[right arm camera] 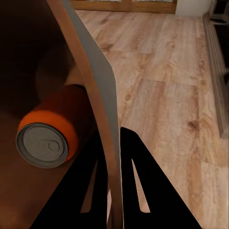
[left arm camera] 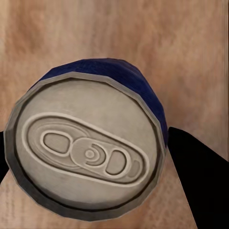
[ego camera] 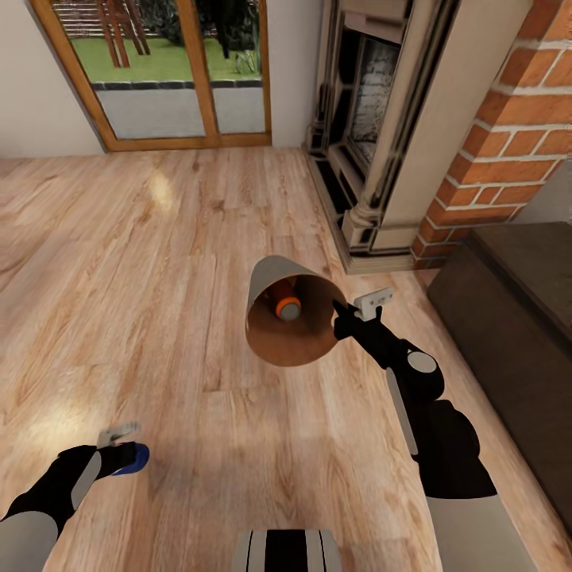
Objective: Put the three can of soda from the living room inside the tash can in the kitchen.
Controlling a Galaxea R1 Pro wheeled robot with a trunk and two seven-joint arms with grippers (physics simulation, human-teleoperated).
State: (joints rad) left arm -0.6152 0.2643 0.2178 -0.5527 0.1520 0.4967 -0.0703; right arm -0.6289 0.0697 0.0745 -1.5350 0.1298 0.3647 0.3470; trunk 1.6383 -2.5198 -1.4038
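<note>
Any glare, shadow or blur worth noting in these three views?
Head view: bright glare patches on the warm wood floor, soft shadow under the tilted beige bin with glossy brown inside. Left wrist view: blue-sided can's silver top very close, slightly soft. Right wrist view: bin interior dim.

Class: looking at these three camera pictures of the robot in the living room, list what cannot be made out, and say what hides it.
- Tapered beige bin, head view: its depths, hidden by its wall; only one orange soda can shows.
- Blue soda can, left wrist view: its body, behind its silver top.
- Left gripper, head view: fingertips, behind that can.
- Dark bench: cut off by the edge.
</note>
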